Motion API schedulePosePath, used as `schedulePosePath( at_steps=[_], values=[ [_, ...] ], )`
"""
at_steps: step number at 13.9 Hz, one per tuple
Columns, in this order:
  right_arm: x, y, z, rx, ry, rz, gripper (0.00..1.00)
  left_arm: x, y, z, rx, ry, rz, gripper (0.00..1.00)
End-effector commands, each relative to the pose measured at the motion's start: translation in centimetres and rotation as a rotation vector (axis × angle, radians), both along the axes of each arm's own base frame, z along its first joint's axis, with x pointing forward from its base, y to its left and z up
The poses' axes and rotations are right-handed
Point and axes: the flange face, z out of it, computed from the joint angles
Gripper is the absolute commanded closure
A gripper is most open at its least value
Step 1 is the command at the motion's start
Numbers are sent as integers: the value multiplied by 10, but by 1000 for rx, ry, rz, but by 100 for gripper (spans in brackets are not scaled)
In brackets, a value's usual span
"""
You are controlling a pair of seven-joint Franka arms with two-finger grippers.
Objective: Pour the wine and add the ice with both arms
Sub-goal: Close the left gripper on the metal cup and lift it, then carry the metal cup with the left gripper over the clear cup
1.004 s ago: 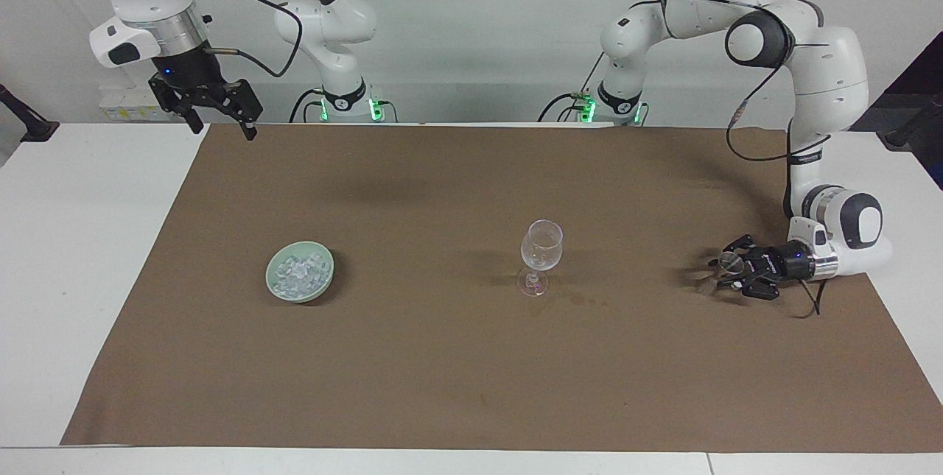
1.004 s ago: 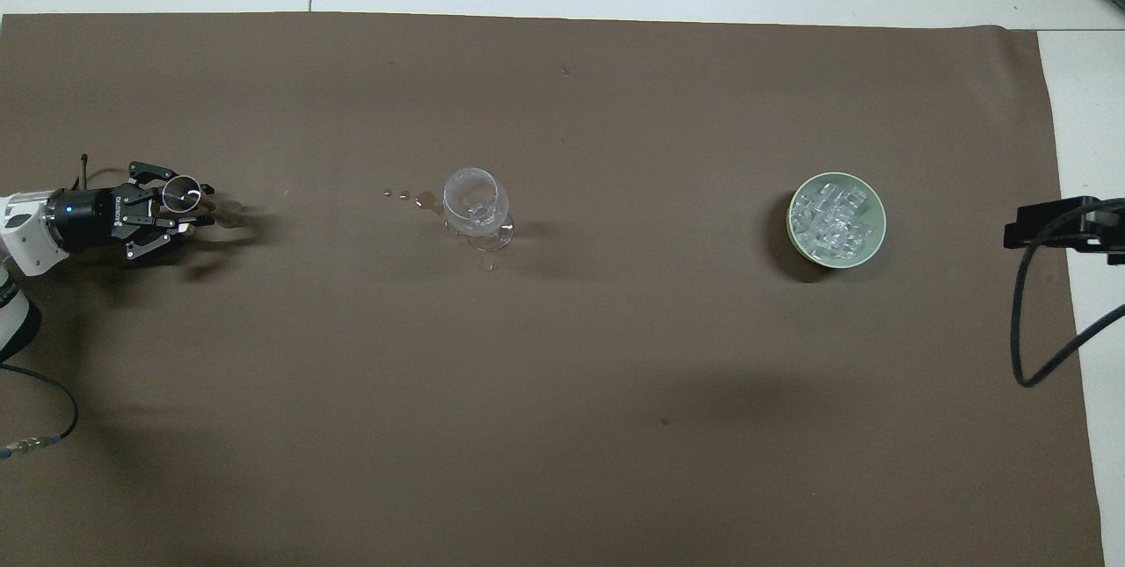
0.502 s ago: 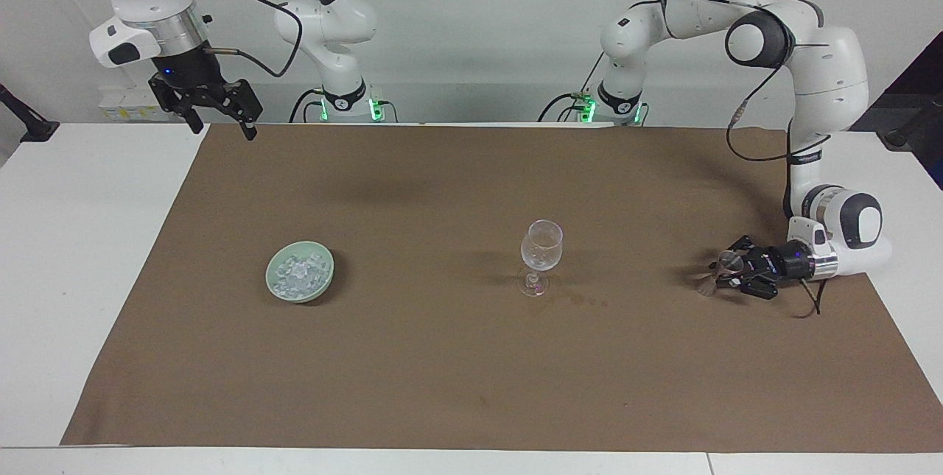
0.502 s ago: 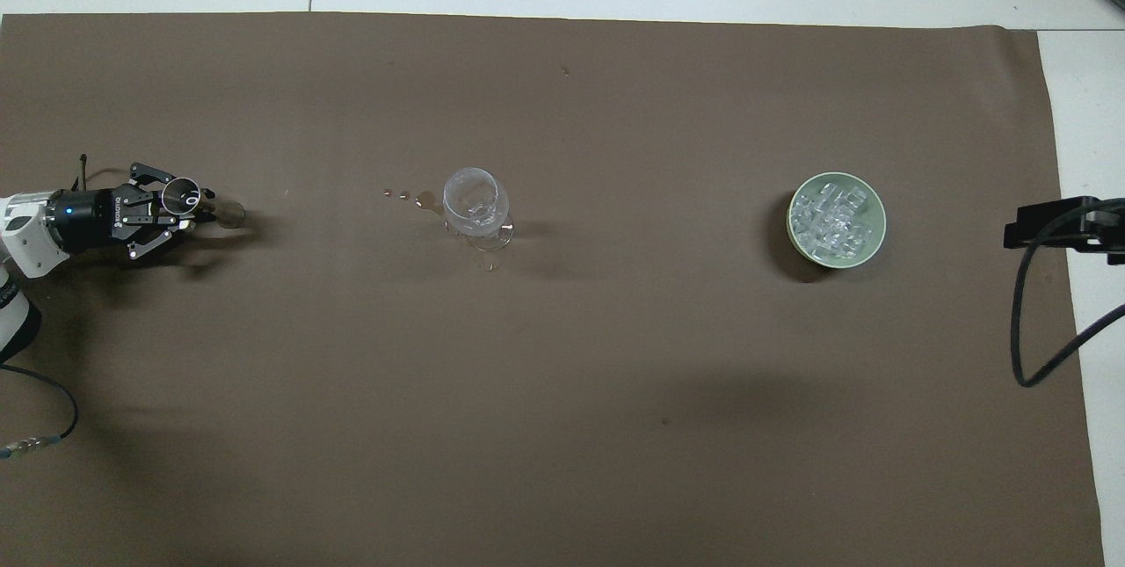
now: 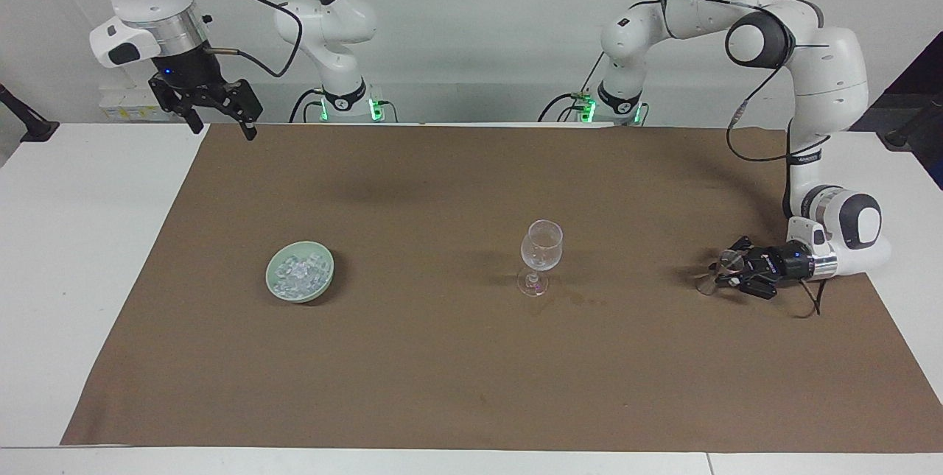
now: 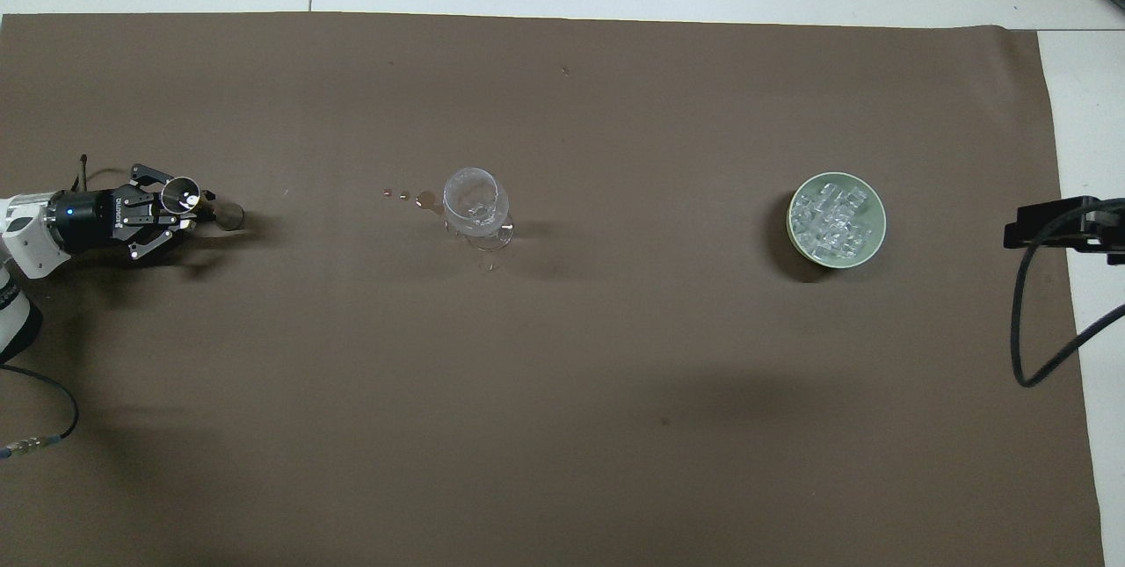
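A clear stemmed wine glass (image 5: 541,247) stands upright mid-mat; it also shows in the overhead view (image 6: 475,202). The ice (image 5: 298,274) lies as several small clear chunks in a pale green bowl (image 5: 274,291) toward the right arm's end, and both show from overhead, the ice (image 6: 826,220) and the bowl (image 6: 870,252). My left gripper (image 5: 726,272) is low over the mat at the left arm's end, shut on a small metal jigger whose foot is at the mat. It shows from overhead too (image 6: 189,208). My right gripper (image 5: 221,125) waits, open and empty, high over the mat's short edge.
A brown mat (image 5: 471,357) covers most of the white table (image 5: 88,239). A few small drops (image 6: 404,195) lie on the mat beside the wine glass, toward the left arm's end. The right arm's black cable (image 6: 1024,321) hangs over the mat's edge.
My left gripper has closed further on the small jigger, whose foot is now still at the mat. The right gripper has barely shifted. The wine glass and bowl have not moved.
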Motion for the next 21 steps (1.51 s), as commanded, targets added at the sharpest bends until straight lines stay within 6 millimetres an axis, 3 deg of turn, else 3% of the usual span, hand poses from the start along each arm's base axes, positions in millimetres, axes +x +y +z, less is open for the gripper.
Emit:
schedulePosePath(
  at_steps=[1,5,7,11,14,17,21],
  values=[
    [2,-1,-1,19,-5,13,0,8,-13,29,-21,-50,-21,100],
    [1,-1,0,19,-7,13,0,21,-40,72,8,-83,-63,100],
    [2,-1,-1,19,-5,15,0,28,-64,96,30,-110,-96,100],
    [1,-2,0,19,-7,12,0,37,-136,136,53,-163,-200,100],
    [1,-1,0,19,-7,13,0,42,-186,155,73,-172,-250,100],
    [1,-1,0,19,-7,13,0,44,-228,162,91,-129,-273,100],
    [1,-1,0,19,-7,13,0,32,-251,176,140,-79,-260,100]
  ],
)
